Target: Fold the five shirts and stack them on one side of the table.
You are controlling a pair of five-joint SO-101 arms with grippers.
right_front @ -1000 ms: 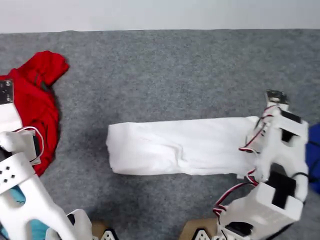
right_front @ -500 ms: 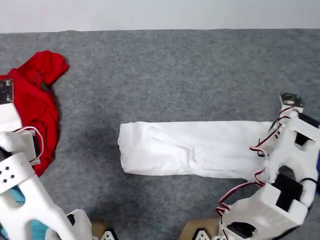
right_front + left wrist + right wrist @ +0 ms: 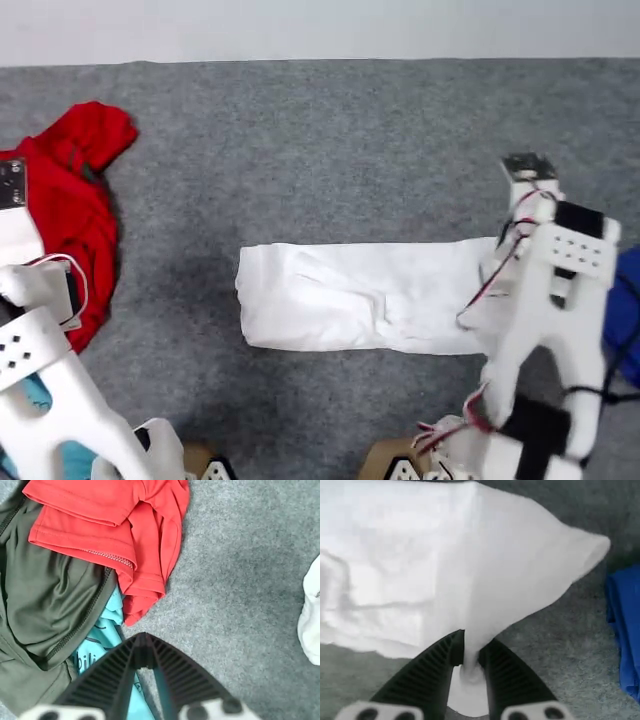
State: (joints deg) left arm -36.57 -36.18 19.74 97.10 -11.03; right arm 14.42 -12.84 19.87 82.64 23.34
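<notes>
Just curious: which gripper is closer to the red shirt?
Left. The left gripper is right by the red shirt; the right gripper is across the table, clamped on the white shirt.

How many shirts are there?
5: folded white shirt mid-table; crumpled red shirt, dark olive shirt and turquoise shirt heaped at left; blue shirt at right edge. More may hide beneath.

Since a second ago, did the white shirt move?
Yes. The white shirt slid a little away from the red shirt, which stayed put. The right gripper, its jaws shut on the shirt's end, pulled it along.
</notes>
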